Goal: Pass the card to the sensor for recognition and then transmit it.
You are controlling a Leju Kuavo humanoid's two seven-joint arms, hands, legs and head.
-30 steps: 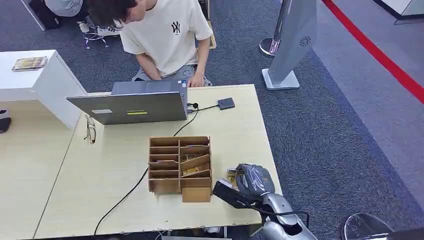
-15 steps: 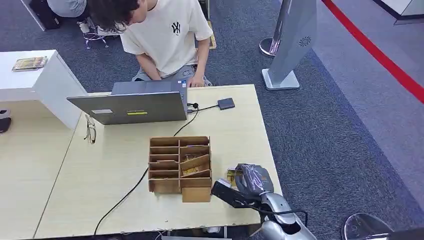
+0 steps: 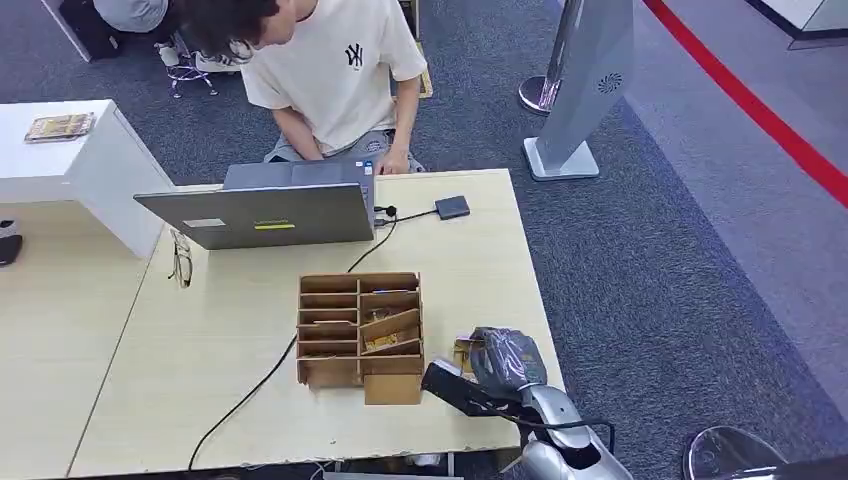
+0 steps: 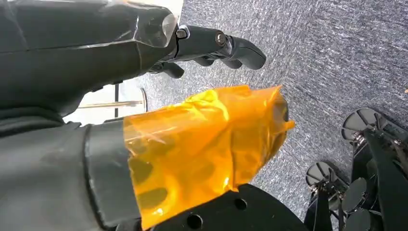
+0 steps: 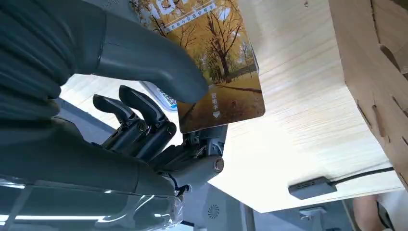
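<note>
Pale wood table (image 3: 470, 250) carries everything. Head view: your right hand (image 3: 505, 358) sits low at the table's near right corner, just beside the wooden organiser box (image 3: 360, 328). A sliver of the card (image 3: 463, 350) peeks out at the hand's box-facing side. The small dark sensor (image 3: 452, 207) lies near the far edge, cabled towards the laptop (image 3: 262, 213); a person (image 3: 325, 70) sits behind that edge. Sensor and hand are well apart.

Left wrist view: left hand (image 4: 144, 96) hangs over grey carpet (image 4: 337, 57), amber film on the thumb, dark fingers (image 4: 226, 45) loosely extended and holding nothing; released.

Right wrist view: the right hand (image 5: 159, 96) pinches the card (image 5: 216, 72) between the thick grey thumb and the dark fingers (image 5: 139, 120) beneath; grasping, the rest curled under. The card carries an autumn-tree print and juts out over the tabletop, with the box wall alongside. The sensor (image 5: 310, 186) shows beyond.

Judgement: the pick-up step looks finished; presenting comes next. You need to carry the card up the table's right side, clear of the box, and hold it flat over the sensor. Watch the pinch: it grips one end.
</note>
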